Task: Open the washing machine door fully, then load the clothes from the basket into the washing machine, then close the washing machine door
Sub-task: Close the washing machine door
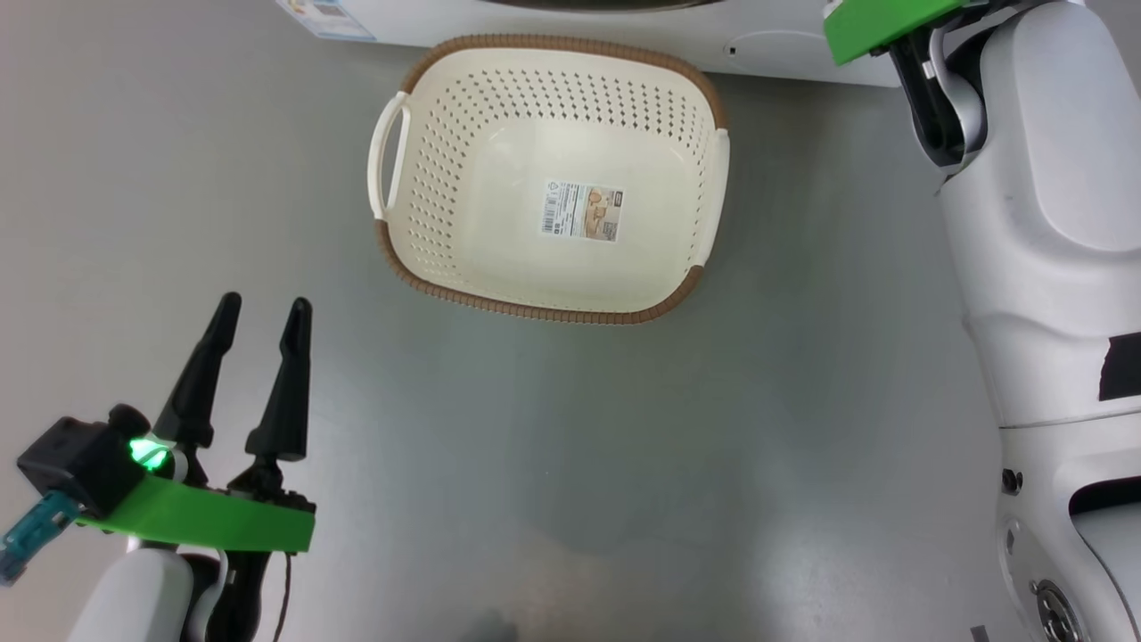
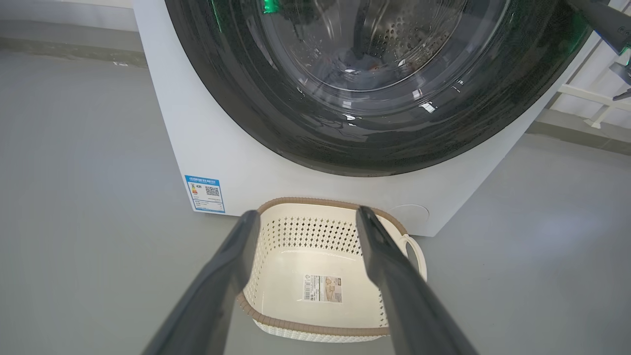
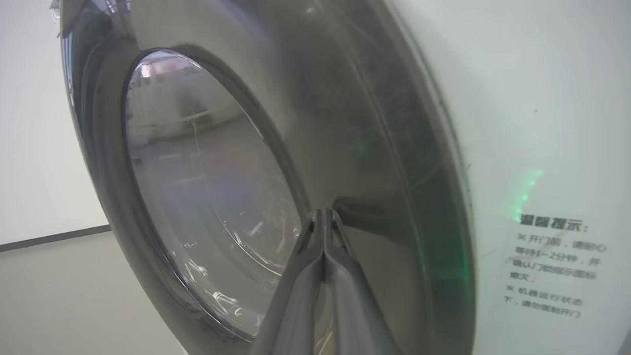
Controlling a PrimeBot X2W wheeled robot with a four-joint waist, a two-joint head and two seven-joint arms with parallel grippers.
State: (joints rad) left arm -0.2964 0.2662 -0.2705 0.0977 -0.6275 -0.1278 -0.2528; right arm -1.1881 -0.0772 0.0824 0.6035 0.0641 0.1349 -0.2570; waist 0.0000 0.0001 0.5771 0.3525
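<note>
Basket [image 1: 535,309] empty at 12 o'clock, so loading looks done. Door [image 3: 394,148] looks shut or nearly against machine [image 2: 222,148]. Right gripper [image 3: 323,213] pinched together, empty, tips at door rim. Left gripper [image 1: 265,303] wide, empty, 8 o'clock.

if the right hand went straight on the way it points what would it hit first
Probably the washing machine door: the shut right hand aims at its black rim beside the glass, seemingly close.

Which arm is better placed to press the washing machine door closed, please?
The right: its shut jaws are at the washing machine door rim, while the left's open jaws hang by the empty basket.
</note>
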